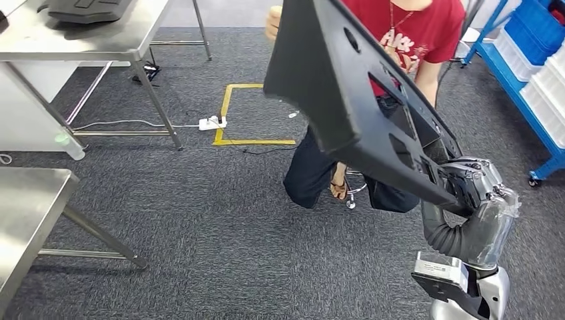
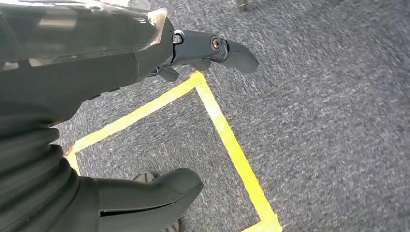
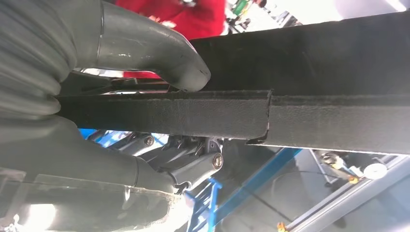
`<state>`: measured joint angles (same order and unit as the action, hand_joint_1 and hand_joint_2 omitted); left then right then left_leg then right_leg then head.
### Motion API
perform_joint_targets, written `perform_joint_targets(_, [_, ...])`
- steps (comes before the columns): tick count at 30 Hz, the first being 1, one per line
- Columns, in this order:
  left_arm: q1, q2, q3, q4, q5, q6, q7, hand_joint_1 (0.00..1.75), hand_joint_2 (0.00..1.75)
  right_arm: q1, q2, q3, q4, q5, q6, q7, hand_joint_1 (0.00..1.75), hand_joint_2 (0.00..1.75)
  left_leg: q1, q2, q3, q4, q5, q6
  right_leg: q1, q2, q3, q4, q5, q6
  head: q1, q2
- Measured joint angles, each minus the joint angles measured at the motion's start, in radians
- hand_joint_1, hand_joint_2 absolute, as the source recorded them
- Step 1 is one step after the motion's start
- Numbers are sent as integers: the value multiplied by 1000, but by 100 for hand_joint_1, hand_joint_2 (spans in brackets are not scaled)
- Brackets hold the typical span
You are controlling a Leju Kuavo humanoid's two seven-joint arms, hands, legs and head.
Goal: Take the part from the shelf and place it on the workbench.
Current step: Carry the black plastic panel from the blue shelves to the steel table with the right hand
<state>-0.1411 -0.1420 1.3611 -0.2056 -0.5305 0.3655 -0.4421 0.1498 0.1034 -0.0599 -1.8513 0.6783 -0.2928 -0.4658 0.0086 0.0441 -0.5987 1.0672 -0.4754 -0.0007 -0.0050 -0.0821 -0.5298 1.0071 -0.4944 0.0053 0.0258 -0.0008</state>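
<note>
Right robot hand (image 1: pixel 466 190) grips the lower end of the part (image 1: pixel 346 100), at about four o'clock in the head view. In the right wrist view its thick thumb (image 3: pixel 159 53) presses one face of the part's edge (image 3: pixel 193 113) while the darker fingers (image 3: pixel 188 159) curl against the other face, so the part is clamped between them. The left robot hand (image 2: pixel 145 121) holds nothing; in the left wrist view its thumb and fingers stand apart over the floor.

The carpet (image 1: pixel 220 220), grey and coarse, runs under everything in the head view. The part is a large black panel with several cut-outs — it is held up in the air, slanting from the right robot hand up toward twelve o'clock, well clear of any worktop. Behind it a person in a red shirt (image 1: pixel 426 30) crouches or sits at about one o'clock, with one hand (image 1: pixel 273 21) near the panel's upper edge; whether it touches cannot be told. A steel worktop (image 1: pixel 73 33) at ten o'clock carries a dark object (image 1: pixel 86 9) on its far end, and a second worktop (image 1: pixel 23 213) sits at eight o'clock. A blue shelf (image 1: pixel 526 93) with pale bins stands at three o'clock. Near the centre, yellow tape (image 1: pixel 230 127) marks a square on the carpet, with a white power strip (image 1: pixel 212 123) just beside its corner.
</note>
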Motion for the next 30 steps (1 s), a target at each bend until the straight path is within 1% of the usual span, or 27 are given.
perform_joint_targets(1, [-1,0,0,0,2,1,0,0,175,-5,0,0,0,0,2,0,173,175,-3,12,17,-34,8,5,4,-8,1,1,-2,3,1,0])
perform_joint_targets(2, [-1,0,0,0,5,2,0,0,175,-11,0,1,1,1,5,0,173,175,-8,14,21,-47,8,10,8,-16,1,0,-3,7,3,0])
perform_joint_targets(4, [0,-1,0,0,11,5,0,0,175,-25,0,3,6,2,9,-1,173,175,-9,-7,18,-52,15,23,7,-26,2,2,-5,15,4,0])
perform_joint_targets(5, [0,-1,0,0,13,6,0,0,175,-32,-1,4,8,2,11,-1,173,175,-7,-15,19,-55,18,29,6,-15,-2,10,-11,19,5,0])
perform_joint_targets(6, [-1,-1,0,0,15,7,0,0,175,-37,-2,4,11,2,11,-1,173,175,-4,-24,20,-59,22,36,4,7,-14,37,-27,20,5,0])
perform_joint_targets(8, [-2,-1,0,-1,16,7,0,0,175,-42,-5,4,18,1,11,-1,173,175,0,-43,18,-61,27,44,-1,57,-69,153,-79,18,6,0])
perform_joint_targets(9, [-2,-2,0,-1,16,8,0,0,175,-42,-7,4,23,1,11,-1,173,175,0,-54,16,-61,29,46,-4,69,-103,224,-106,17,7,0])
perform_joint_targets(10, [-2,-2,0,-1,16,8,0,0,175,-43,-9,4,28,1,11,-1,173,175,1,-67,14,-61,30,46,-6,74,-129,276,-120,20,7,0])
perform_joint_targets(11, [-2,-3,0,-1,17,8,0,0,175,-43,-10,4,33,0,11,-1,173,175,1,-79,13,-60,31,46,-8,75,-138,292,-119,26,7,0])
perform_joint_targets(12, [-1,-3,1,-1,17,8,0,0,175,-44,-11,4,37,0,11,-1,173,175,2,-92,14,-59,32,44,-11,77,-128,268,-102,35,7,0])
perform_joint_targets(13, [-1,-3,1,-1,18,9,0,0,175,-45,-11,4,40,0,11,-1,173,175,3,-105,14,-59,33,42,-15,83,-100,208,-74,46,7,0])
perform_joint_targets(14, [-1,-4,1,-1,19,10,0,0,175,-48,-12,4,43,0,11,-1,173,175,4,-117,14,-58,34,38,-21,101,-65,133,-45,56,7,0])
perform_joint_targets(15, [-1,-4,1,-1,21,10,0,0,175,-50,-13,4,46,0,11,-1,173,175,3,-128,12,-56,34,33,-24,118,-36,69,-22,60,7,0])
perform_joint_targets(16, [-1,-4,2,-1,23,11,0,0,175,-53,-14,5,49,0,11,-1,173,175,2,-138,9,-55,36,26,-25,132,-17,26,-7,59,6,0])
perform_joint_targets(17, [0,-3,2,-2,26,12,0,0,175,-55,-15,5,53,0,11,-2,173,175,1,-146,5,-56,38,19,-24,139,-10,9,-2,55,6,0])
perform_joint_targets(18, [0,-3,2,-2,27,13,-1,0,175,-57,-16,6,56,0,11,-2,173,175,2,-154,2,-57,41,11,-20,132,-9,8,0,48,5,0])
perform_joint_targets(19, [1,-3,2,-2,28,15,-1,0,175,-61,-16,7,58,0,11,-2,173,175,4,-159,-2,-59,44,5,-23,122,-9,7,4,41,5,0])
perform_joint_targets(20, [2,-4,2,-2,28,16,-1,0,175,-65,-16,8,60,0,11,-2,173,175,5,-151,-5,-55,41,0,-24,114,-9,5,7,35,5,0])
perform_joint_targets(21, [3,-4,2,-2,28,16,-1,0,175,-68,-16,10,62,0,11,-2,173,175,5,-131,-15,-36,27,-4,-26,103,-8,3,9,27,2,0])
perform_joint_targets(22, [2,-3,2,-2,27,17,-2,0,175,-70,-16,11,62,0,10,-2,173,175,5,-104,-34,5,1,-7,-27,93,-8,1,10,19,-1,0])
perform_joint_targets(23, [2,-3,2,-3,27,17,-2,0,175,-70,-16,12,62,0,9,-2,173,175,4,-77,-62,64,-33,-9,-23,81,-8,2,10,12,-4,0])
perform_joint_targets(24, [2,-3,2,-3,27,17,-2,0,175,-67,-16,11,62,0,9,-2,173,175,4,-62,-94,134,-67,-11,-20,69,-9,2,9,6,-6,0])
perform_joint_targets(25, [2,-3,2,-3,26,17,-2,0,175,-64,-16,11,62,0,7,-2,173,175,4,-57,-122,194,-90,-12,-17,57,-10,2,9,4,-6,0])
perform_joint_targets(26, [2,-3,2,-4,25,16,-2,0,175,-61,-17,11,62,0,6,-2,173,175,4,-55,-136,225,-95,-12,-14,45,-10,2,8,2,-6,0])
perform_joint_targets(27, [3,-4,2,-4,25,16,-2,0,175,-58,-17,11,62,0,5,-2,173,175,4,-52,-130,217,-82,-11,-13,34,-10,2,7,1,-6,0])
perform_joint_targets(28, [4,-3,1,-4,24,16,-2,0,175,-56,-17,10,62,-1,4,-2,173,175,4,-44,-103,170,-54,-9,-12,23,-8,2,7,1,-6,0])
perform_joint_targets(30, [3,-2,1,-5,21,15,-2,0,175,-53,-17,9,61,-3,1,-2,173,175,0,-4,-25,34,0,-1,-5,6,-5,4,3,4,-6,0])
